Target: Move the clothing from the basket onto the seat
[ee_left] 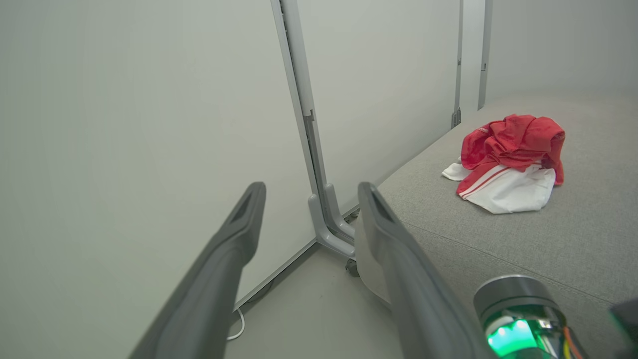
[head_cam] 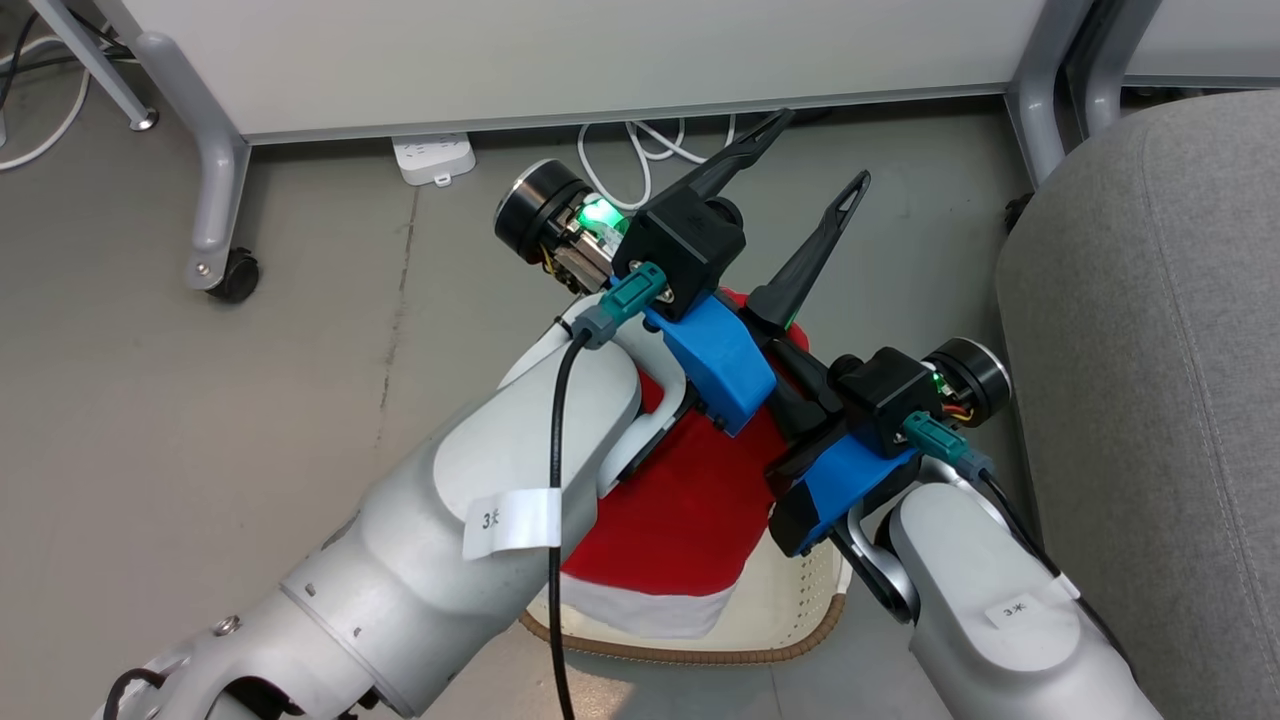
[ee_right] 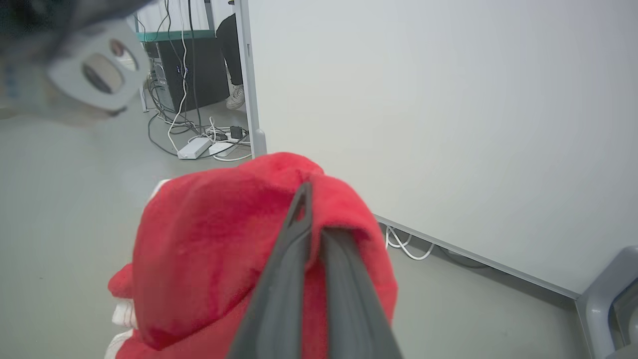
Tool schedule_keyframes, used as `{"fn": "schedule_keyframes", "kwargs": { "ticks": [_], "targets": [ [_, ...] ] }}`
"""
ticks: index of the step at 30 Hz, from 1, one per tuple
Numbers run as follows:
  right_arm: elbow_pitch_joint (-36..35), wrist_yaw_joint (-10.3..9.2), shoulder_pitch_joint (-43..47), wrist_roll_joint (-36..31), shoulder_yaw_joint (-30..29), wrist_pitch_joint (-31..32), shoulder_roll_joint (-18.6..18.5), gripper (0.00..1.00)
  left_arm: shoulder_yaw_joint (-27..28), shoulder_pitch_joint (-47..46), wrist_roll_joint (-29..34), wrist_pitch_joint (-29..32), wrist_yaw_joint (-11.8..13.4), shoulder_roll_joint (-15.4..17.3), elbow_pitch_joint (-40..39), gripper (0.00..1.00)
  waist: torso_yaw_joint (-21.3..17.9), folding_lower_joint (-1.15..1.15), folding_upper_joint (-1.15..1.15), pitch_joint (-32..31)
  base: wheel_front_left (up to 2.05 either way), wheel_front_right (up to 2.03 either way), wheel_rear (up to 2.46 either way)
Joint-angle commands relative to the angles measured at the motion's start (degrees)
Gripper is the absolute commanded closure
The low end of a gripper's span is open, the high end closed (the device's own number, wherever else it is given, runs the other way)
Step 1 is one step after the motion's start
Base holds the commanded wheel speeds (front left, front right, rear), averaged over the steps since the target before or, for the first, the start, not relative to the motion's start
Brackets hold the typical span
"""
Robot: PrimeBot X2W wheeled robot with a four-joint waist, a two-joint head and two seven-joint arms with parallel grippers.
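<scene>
The right gripper is clamped on a fleecy red garment with a white hem, draped over the cream perforated basket with its braided brown rim. The left gripper, its arm crossing above that garment, has its 2 long fingers spread apart and empty. A second garment, crumpled red and white, lies on the grey woven seat.
</scene>
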Motion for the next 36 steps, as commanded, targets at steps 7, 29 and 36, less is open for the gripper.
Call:
{"fn": "schedule_keyframes", "kwargs": {
  "ticks": [7,29,36],
  "targets": [
    [-0.59,0.01,-0.89,0.11,-0.75,-0.02,0.01,1.0,0.69,-0.23,0.66,-0.29,-0.19,-0.03,0.3,0.0,-0.43,0.0,0.0,0.3,0.0,0.0,0.0],
    [-4.96,0.01,-1.26,-2.38,-9.82,-0.01,0.0,1.0,1.97,0.96,3.96,-0.28,-0.96,-0.02,1.71,0.0,-8.6,0.0,0.0,2.96,0.0,0.0,0.0],
    [-7.19,0.01,0.58,-3.81,-13.59,-0.02,0.01,1.0,2.32,2.08,5.33,-0.27,-1.46,0.0,2.57,0.0,-12.19,0.0,0.0,3.54,0.0,0.0,0.0]
  ]
}}
